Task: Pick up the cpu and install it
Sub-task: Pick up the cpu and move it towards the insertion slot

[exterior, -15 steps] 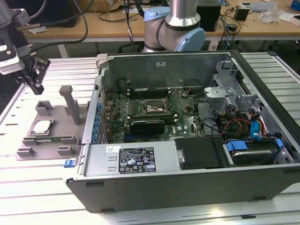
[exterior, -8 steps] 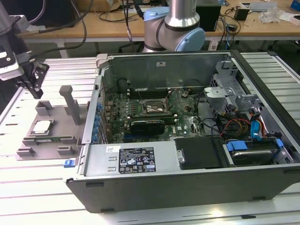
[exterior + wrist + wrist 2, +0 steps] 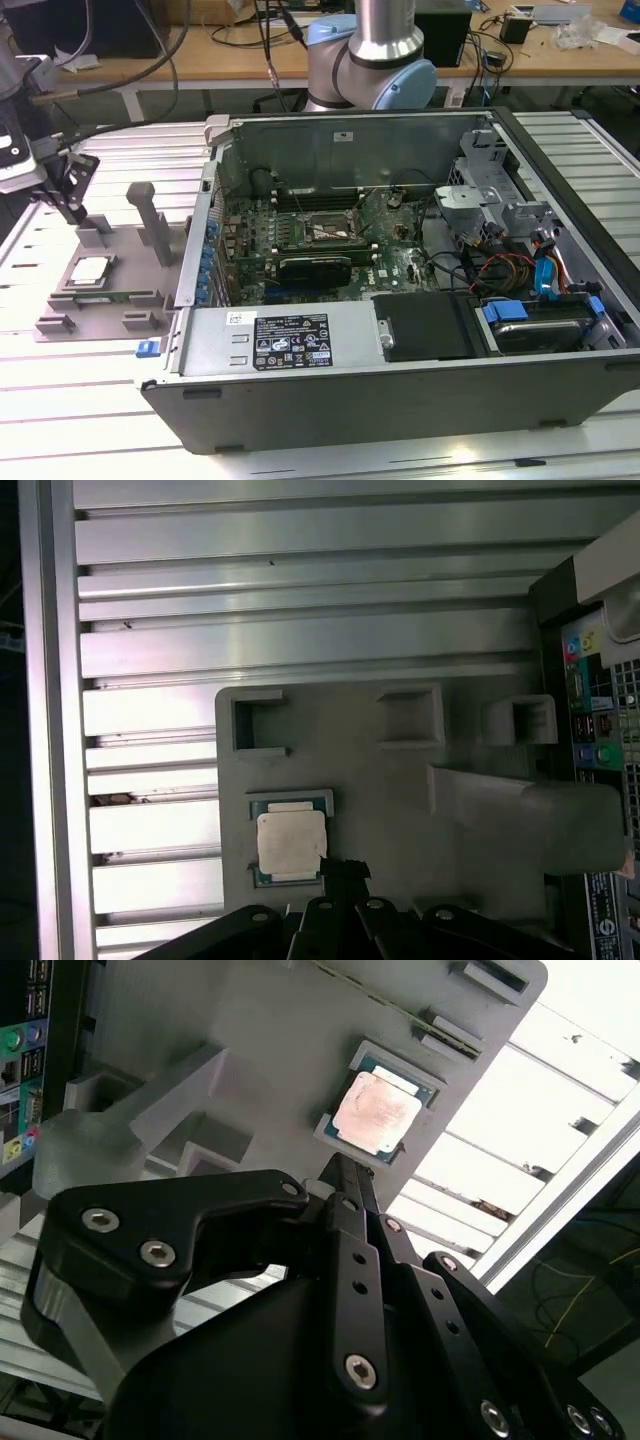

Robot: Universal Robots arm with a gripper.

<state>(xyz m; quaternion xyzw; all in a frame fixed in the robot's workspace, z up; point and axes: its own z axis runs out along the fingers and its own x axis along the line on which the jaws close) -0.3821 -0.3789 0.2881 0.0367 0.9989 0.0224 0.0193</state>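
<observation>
- Exterior view: we log the cpu (image 3: 88, 270) flat in the grey fixture (image 3: 135, 272) on the tabletop (image 3: 60, 400), with the claw (image 3: 76, 212) near it and apart.
- Second wrist view: claw (image 3: 338, 1160) clenched, empty, beside the cpu (image 3: 377, 1112).
- First wrist view: cpu (image 3: 290, 842) just beside the claw (image 3: 345, 868).

Wooden bench (image 3: 570, 62) behind slatted aluminium table (image 3: 60, 400)

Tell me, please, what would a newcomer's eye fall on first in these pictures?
The big open computer case dominates the exterior view, its green motherboard laid bare. On the exterior view's left, the shiny cpu sits in a recess of a grey fixture on the slatted metal table. The black gripper hovers just over that fixture, close beside the cpu.
</observation>
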